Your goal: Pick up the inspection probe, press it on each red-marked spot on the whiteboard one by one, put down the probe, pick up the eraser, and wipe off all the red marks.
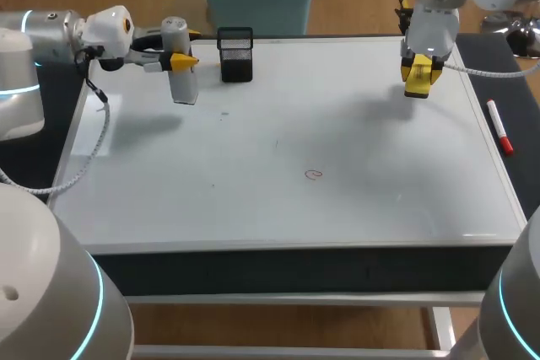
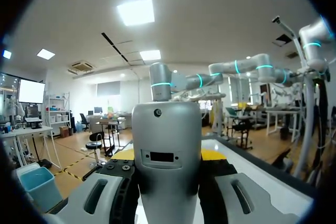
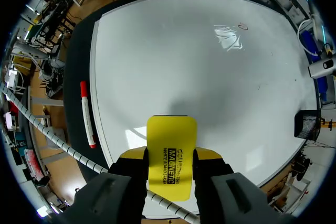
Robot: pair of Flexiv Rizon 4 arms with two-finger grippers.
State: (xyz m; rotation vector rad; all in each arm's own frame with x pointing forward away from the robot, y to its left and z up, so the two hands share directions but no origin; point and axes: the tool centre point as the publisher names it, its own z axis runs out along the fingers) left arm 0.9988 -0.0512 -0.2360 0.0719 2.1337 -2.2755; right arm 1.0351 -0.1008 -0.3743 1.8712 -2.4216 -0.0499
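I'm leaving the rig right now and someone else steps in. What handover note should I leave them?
Left tool: shut on the silver-grey cylindrical inspection probe, upright over the far left of the whiteboard, beside the black mesh holder.
Right tool: shut on the yellow block eraser, over the board's far right.
One small red scribble mark near the board's middle; no other shows.
A red marker pen lies on the dark strip beside the board.
Done: probe and eraser both held; whether the mark was pressed cannot be told.
Left: put the probe down, wipe off the mark.
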